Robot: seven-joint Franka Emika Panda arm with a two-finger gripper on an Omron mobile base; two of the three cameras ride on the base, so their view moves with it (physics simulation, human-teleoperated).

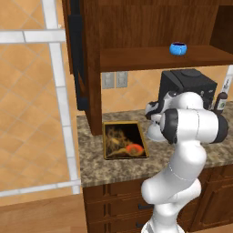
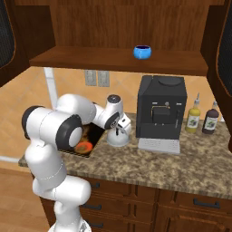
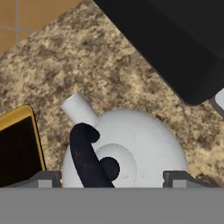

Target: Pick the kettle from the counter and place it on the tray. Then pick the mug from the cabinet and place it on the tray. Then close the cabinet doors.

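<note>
The claw (image 3: 112, 179) hangs open right over the kettle (image 3: 131, 148), its tips standing either side of the dome, nothing gripped yet; the kettle sits on the tabletop (image 3: 65, 65) directly below, with the tray (image 3: 17, 148) just beside it. The dome looks hard, smooth and slippery, likely light; the thin black handle (image 3: 85, 157) arching over the lid is the surer hold.

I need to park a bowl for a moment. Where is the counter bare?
Bare granite runs along the counter front edge, before the coffee machine and two bottles. Crowded: tray, kettle and machine stand close together.
</note>
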